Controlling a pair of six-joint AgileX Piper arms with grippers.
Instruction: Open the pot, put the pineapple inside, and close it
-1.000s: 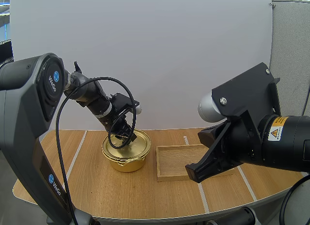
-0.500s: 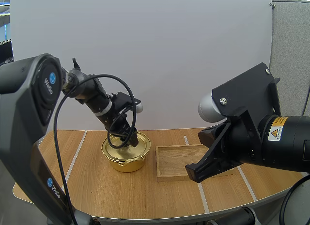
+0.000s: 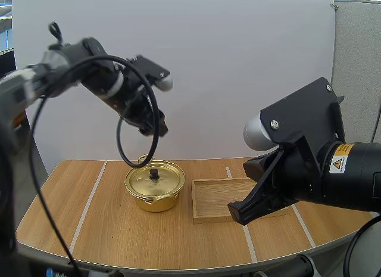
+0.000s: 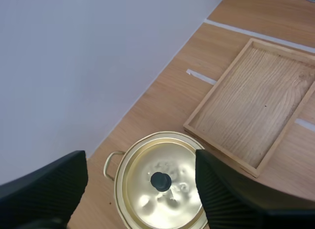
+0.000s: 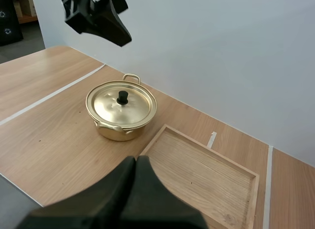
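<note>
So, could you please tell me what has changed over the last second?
The left gripper, down at the knob of the lid before, has lifted up and away from the pot, open and empty. The lid stays on the pot. The right gripper, shut, and the tray have not moved.

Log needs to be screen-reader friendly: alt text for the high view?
A gold pot, lid on, sits on a wooden table with the left gripper hanging in the air above it. A wooden tray lies beside the pot; the right gripper, shut, hovers near the camera by the tray's near edge.
</note>
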